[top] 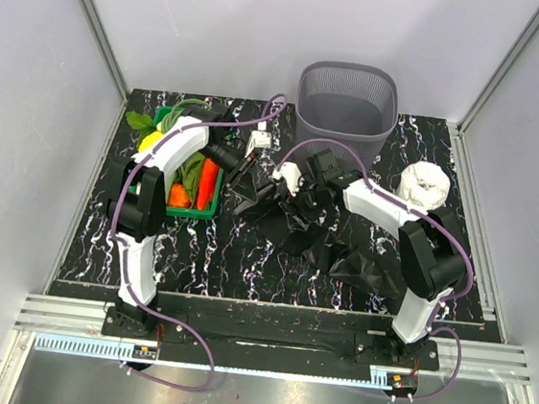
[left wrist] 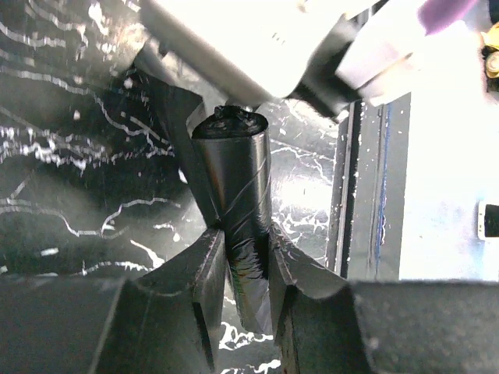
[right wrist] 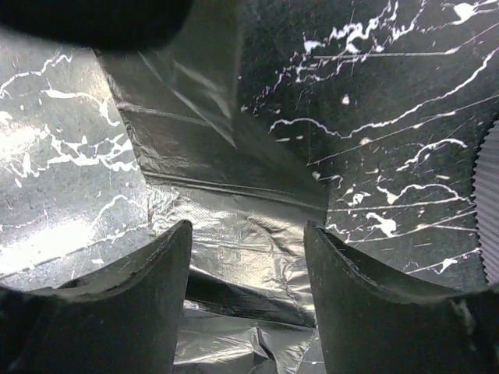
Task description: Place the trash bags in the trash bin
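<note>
Left gripper [left wrist: 245, 240] tight on rolled trash bag [left wrist: 234, 167] — long axis upward in the wrist view; right gripper [right wrist: 248, 231] spread

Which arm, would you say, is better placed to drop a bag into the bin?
Probably left: the left gripper clamps a rolled bag; the right gripper is open above flat film, holding nothing.

The left arm [top: 173, 151] and right arm [top: 382, 204] are finished in white and black; purple cables [top: 282, 98] are looped alongside. Dark, curved fingers [right wrist: 140, 296] are fitted to the left gripper [left wrist: 248, 253] and right gripper [right wrist: 248, 234].
</note>
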